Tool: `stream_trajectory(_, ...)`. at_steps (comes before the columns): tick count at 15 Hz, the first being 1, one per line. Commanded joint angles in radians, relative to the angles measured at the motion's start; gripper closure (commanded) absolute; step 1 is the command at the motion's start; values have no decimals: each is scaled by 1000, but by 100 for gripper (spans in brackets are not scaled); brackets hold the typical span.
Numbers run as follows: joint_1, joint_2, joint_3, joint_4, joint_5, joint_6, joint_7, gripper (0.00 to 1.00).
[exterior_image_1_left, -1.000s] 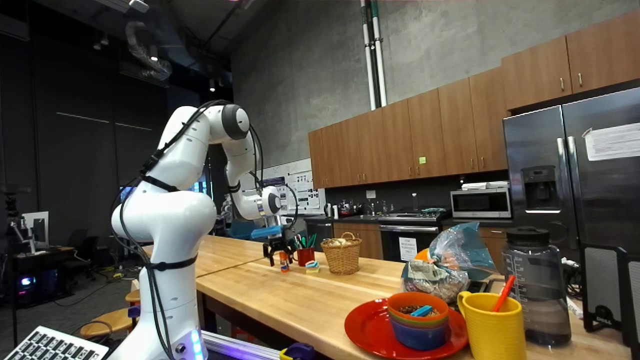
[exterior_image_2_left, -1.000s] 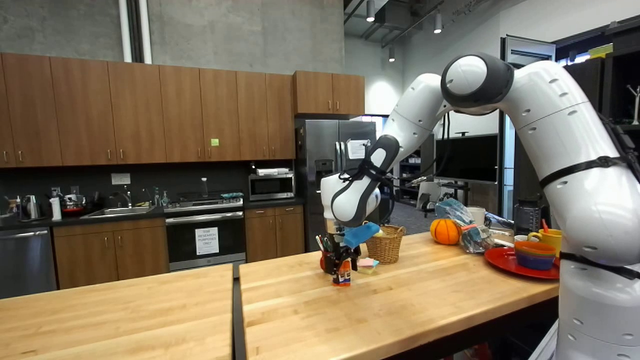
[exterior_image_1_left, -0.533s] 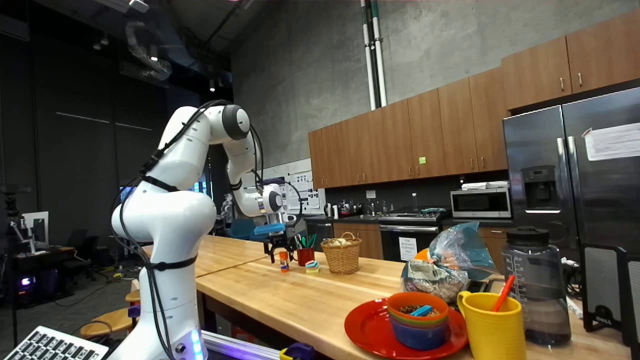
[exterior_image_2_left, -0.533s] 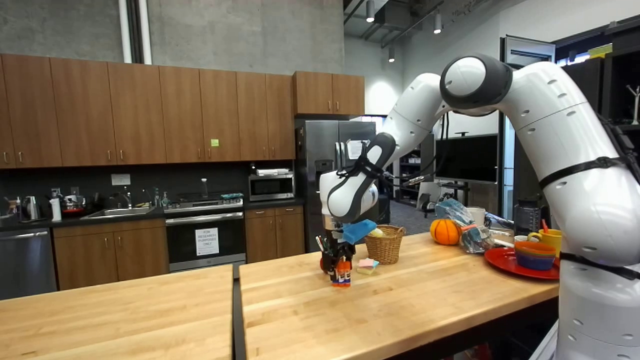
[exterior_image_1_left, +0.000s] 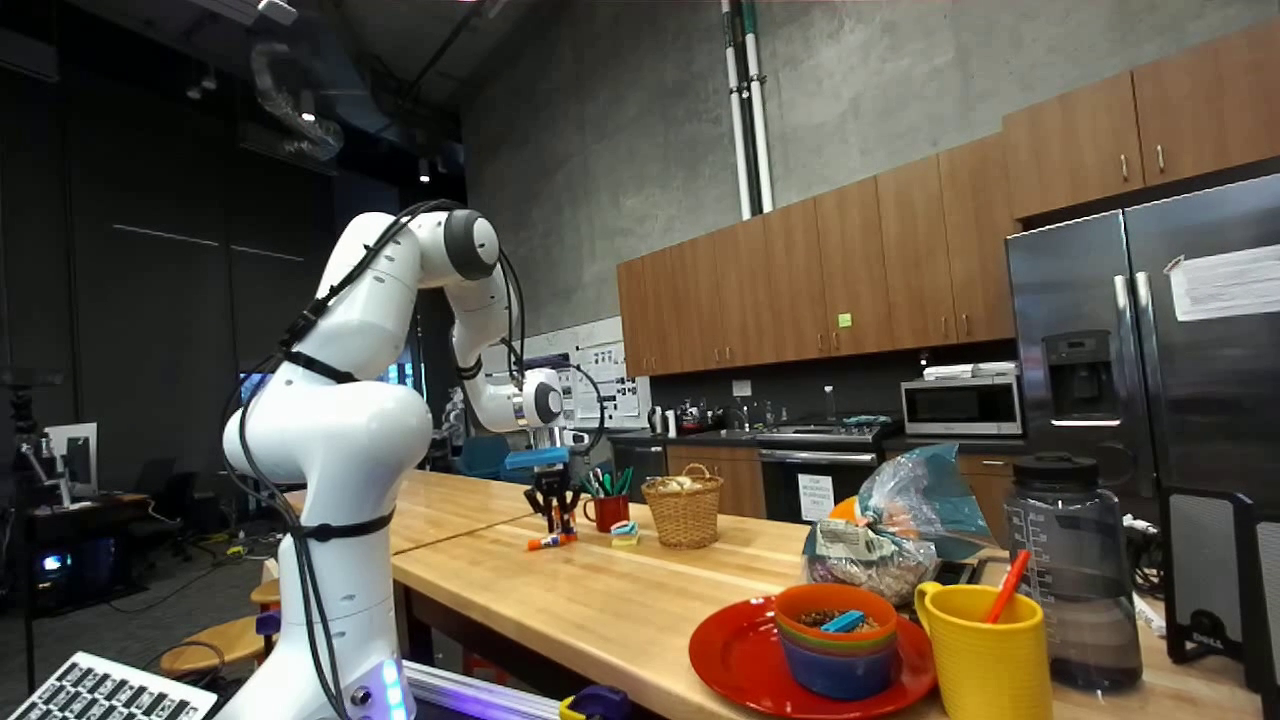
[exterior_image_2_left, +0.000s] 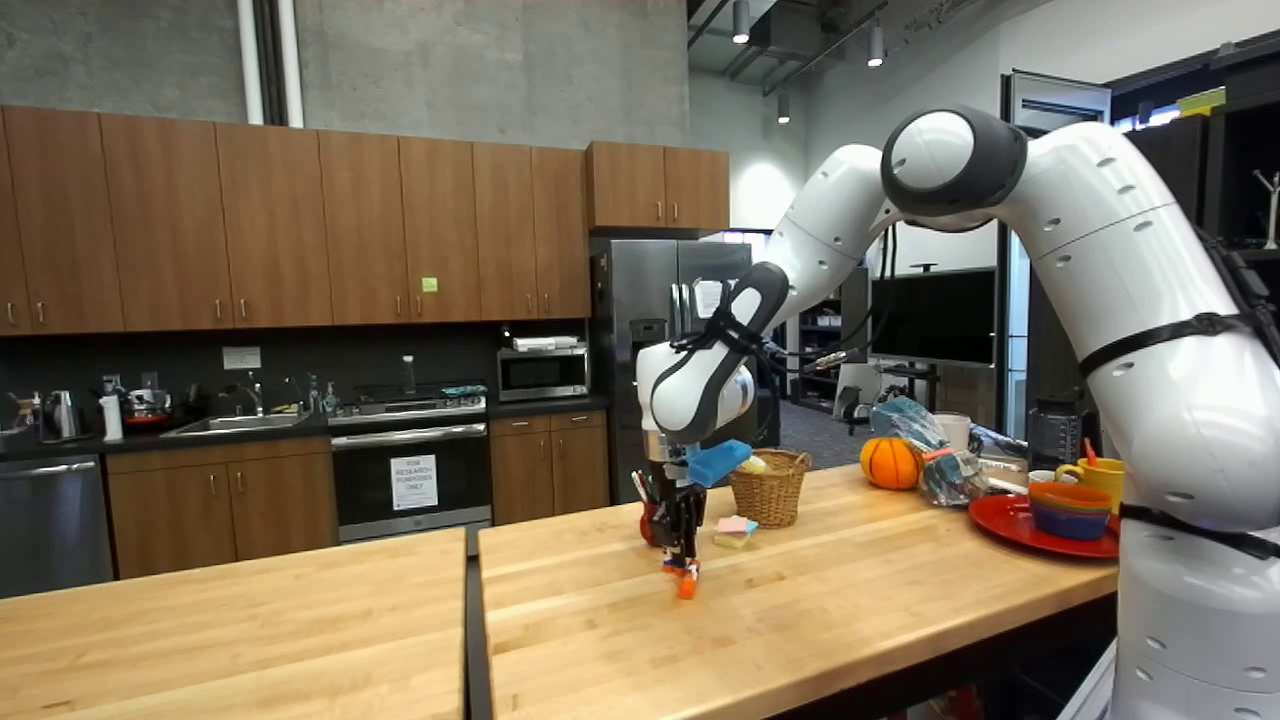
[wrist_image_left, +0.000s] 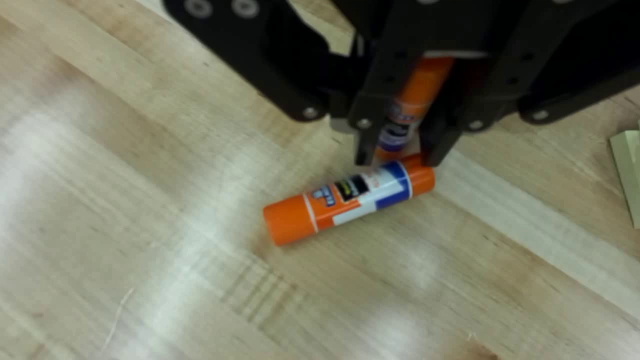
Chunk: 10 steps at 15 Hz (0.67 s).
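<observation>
Wrist view shows the claw (wrist_image_left: 399, 152) down low over the surface (wrist_image_left: 200, 300), its fingers (wrist_image_left: 364, 147) close together. One glue stick (wrist_image_left: 420, 95) is between the fingers, with its lower end pointing at the surface. The claw is narrow here, but I cannot tell if it is squeezing that stick or just standing around it. A second stick (wrist_image_left: 350, 200) lies on its side on the surface, just by the fingers. It is orange, white and blue, and one of its ends is right beside a finger; I cannot tell if they touch.

Both sticks are toward the left edge of the surface in an exterior view, where a dark gap (exterior_image_2_left: 474, 620) runs down that edge. A red cup (exterior_image_1_left: 610, 514) with pens (exterior_image_1_left: 618, 483) in it stands just beside the claw. Some notes (exterior_image_2_left: 735, 528) lie near the cup, and a basket (exterior_image_2_left: 768, 497) stands just past them, near the far edge.

Farther along that edge sit a pumpkin (exterior_image_2_left: 890, 463) and, just beside it, a bag (exterior_image_1_left: 880, 560). Farther right, near the front edge, a red plate (exterior_image_1_left: 722, 660) holds a stack of bowls (exterior_image_1_left: 840, 665). A yellow mug (exterior_image_1_left: 990, 660) stands just beside the plate, with a gray bottle (exterior_image_1_left: 1070, 580) near it.
</observation>
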Motion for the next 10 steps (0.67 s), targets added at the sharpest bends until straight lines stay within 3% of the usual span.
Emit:
stream_trajectory(1, -5, -3, 7, 7, 14, -23, -22, 98)
stream_trajectory(3, -1, -3, 14, 8, 18, -20, -22, 94)
stream_trajectory(10, 16, 1, 80, 7, 81, -16, -43, 94)
